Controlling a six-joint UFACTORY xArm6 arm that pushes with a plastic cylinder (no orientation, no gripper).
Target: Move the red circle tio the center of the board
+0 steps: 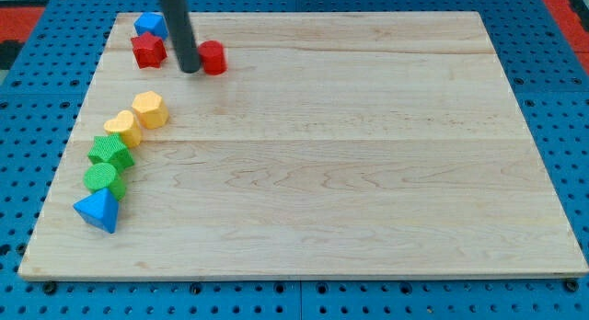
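Observation:
The red circle [213, 57] lies near the top left of the wooden board [350, 154]. My tip [190, 69] is at the red circle's left side, touching or nearly touching it. The dark rod rises from there to the view's top. A red star [148, 50] lies just left of the rod.
A blue block [150, 26] sits above the red star at the board's top left. Down the left edge runs a row: a yellow hexagon [149, 109], a yellow block [123, 128], a green star [111, 153], a green circle [103, 179] and a blue triangle [98, 211].

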